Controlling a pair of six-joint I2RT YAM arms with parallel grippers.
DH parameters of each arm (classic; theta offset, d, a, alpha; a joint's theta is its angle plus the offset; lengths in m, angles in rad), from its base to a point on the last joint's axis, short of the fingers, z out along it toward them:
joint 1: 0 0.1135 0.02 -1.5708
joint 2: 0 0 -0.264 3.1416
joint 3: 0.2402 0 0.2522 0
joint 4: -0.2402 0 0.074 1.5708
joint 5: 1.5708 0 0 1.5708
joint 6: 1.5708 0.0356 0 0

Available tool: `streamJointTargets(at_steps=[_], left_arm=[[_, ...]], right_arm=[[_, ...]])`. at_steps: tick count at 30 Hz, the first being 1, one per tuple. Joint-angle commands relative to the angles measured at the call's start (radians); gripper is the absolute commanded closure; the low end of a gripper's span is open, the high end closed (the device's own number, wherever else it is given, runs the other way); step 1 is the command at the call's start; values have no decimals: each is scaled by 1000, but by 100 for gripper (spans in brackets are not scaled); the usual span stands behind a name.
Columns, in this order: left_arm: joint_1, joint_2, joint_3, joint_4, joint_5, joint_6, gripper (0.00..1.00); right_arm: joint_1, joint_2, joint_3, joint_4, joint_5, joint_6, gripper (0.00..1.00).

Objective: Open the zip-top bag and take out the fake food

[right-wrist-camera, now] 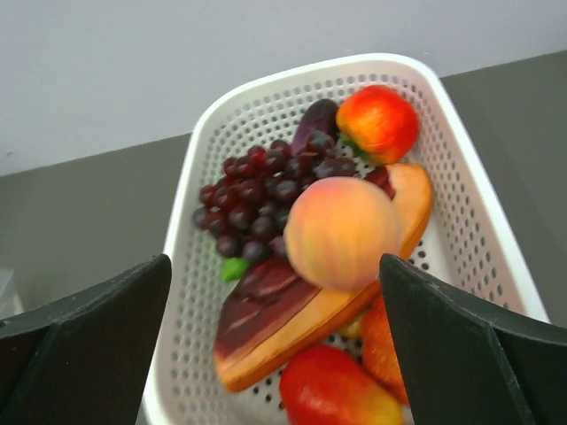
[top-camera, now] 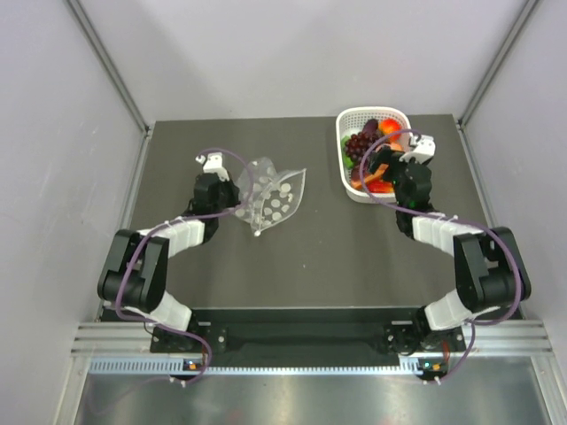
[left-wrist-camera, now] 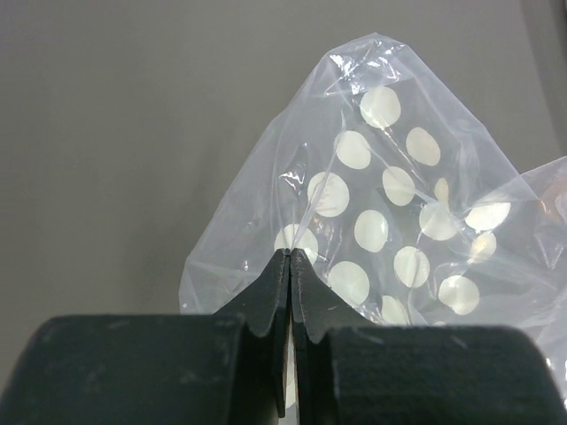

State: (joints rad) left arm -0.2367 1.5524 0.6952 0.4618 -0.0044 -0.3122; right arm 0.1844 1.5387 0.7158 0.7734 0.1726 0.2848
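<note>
**Left.** The left gripper [left-wrist-camera: 291, 257] is shown with its jaws pressed together on a fold of the zip-top bag [left-wrist-camera: 390, 204], the film being pinched right at the fingertips. The rest of the bag rises ahead of the jaws and spills to their right, over the table [top-camera: 337, 257]. No fruit is seen inside it. The bag is judged very light, limp, crinkly and slippery. It is best taken by an edge or the zip strip, where a thin pinch can be kept. Which edge is held cannot be told.

**Right.** The right gripper [right-wrist-camera: 275, 266] is spread wide and nothing is grasped. Below and between its jaws the fake food lies in the white basket [right-wrist-camera: 266, 97]. A peach-orange fruit [right-wrist-camera: 341, 232] is centred in the gap, with a grape bunch [right-wrist-camera: 257, 199] beyond it toward the left finger. The fruits are judged rigid, light, smooth and prone to roll.
</note>
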Motion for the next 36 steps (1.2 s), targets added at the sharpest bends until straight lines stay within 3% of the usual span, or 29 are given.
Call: streamJointTargets(at_steps=[1,7,10,11,13,15,16,28,36], left_arm=[[8,-61,66,-15,-107,7,96],[17,-31,102,-26,-141,5,97],[17,-9,118,-32,-140,4,91],[17,-6,122,-34,-138,4,68],[17,-12,121,-38,-135,2,47],[17,-35,109,-38,-143,-2,5],[17,-44,104,-40,-149,-2,1],[-1,-250,-8,-77,-216,11,1],[-176,-454,-77,-149,-425,93,1]], right_arm=[[52,-129,-79,89,-8,-56,0],[82,-248,-228,112,-22,-73,0],[87,-293,-266,110,-44,-76,0],[89,-305,-274,107,-47,-79,0],[99,-345,-295,96,-56,-85,0],[113,-373,-318,90,-56,-95,0],[118,-399,-326,87,-56,-98,0],[158,-523,-383,32,-55,-118,0],[227,-663,-409,-43,-28,-156,0]])
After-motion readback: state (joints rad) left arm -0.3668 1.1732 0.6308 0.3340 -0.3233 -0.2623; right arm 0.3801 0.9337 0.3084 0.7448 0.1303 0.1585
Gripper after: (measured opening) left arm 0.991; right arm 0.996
